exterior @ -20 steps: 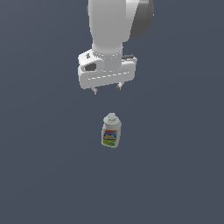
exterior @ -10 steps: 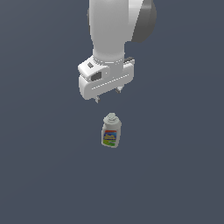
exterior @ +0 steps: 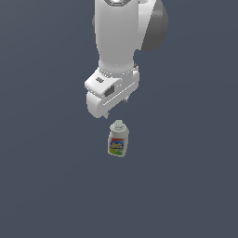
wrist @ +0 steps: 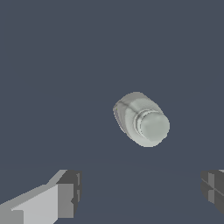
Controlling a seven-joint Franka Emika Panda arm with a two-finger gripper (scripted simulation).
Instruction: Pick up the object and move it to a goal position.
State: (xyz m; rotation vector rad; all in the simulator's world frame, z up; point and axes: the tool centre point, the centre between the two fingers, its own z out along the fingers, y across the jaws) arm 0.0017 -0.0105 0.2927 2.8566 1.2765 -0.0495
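Observation:
The object, a small white bottle (exterior: pixel 118 139) with a white cap and a coloured banded label, stands upright on the dark grey floor in the exterior view. My gripper (exterior: pixel 117 106) hangs just above and behind it, mostly hidden by the white hand body, only short finger stubs showing. In the wrist view the bottle (wrist: pixel 141 119) shows cap-first from above, apart from both fingers. The gripper (wrist: pixel 140 192) is open: one finger (wrist: pixel 65 194) and the other fingertip (wrist: pixel 213 187) stand wide apart with nothing between them.
A plain dark grey floor (exterior: pixel 186 186) surrounds the bottle on all sides. The white arm (exterior: pixel 118 37) rises from the hand to the frame's upper edge. No other objects show.
The hand has come down and toward the bottle over the last second, and has turned about its axis. The bottle has not moved.

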